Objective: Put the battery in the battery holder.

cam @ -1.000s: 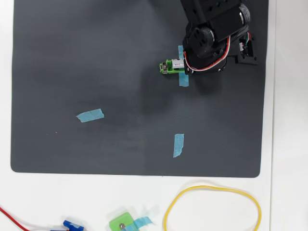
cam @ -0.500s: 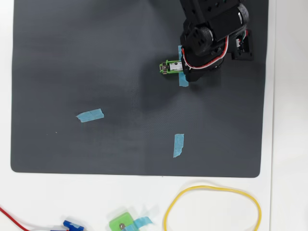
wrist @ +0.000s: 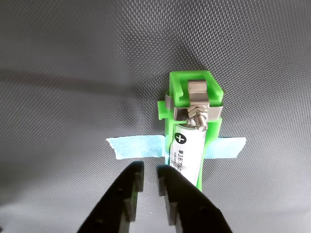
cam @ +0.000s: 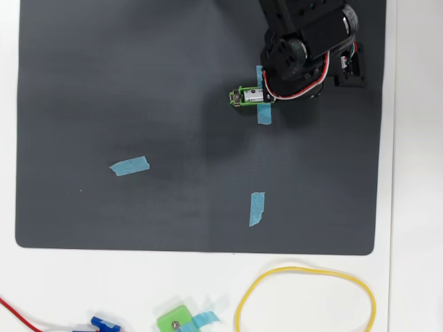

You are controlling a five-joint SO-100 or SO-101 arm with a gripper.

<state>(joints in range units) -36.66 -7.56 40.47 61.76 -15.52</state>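
The white battery point(wrist: 188, 151) lies inside the bright-green battery holder point(wrist: 194, 87), with its plus end against the silver contact and screw point(wrist: 197, 115) at the far end. A blue tape strip point(wrist: 135, 146) crosses under the holder. My gripper point(wrist: 150, 182) sits at the near end of the holder, just left of the battery. Its black fingers point(wrist: 131, 187) are almost together with only a narrow gap and hold nothing. In the overhead view the holder point(cam: 243, 96) lies at the mat's upper right, with the arm point(cam: 304, 41) over its right end.
Two loose blue tape strips point(cam: 129, 166) point(cam: 257, 209) lie on the dark mat point(cam: 104, 83). Below the mat on the white table are a yellow loop point(cam: 304, 301), a squarish green piece point(cam: 174, 321), a blue part point(cam: 104, 323) and a red wire point(cam: 17, 311).
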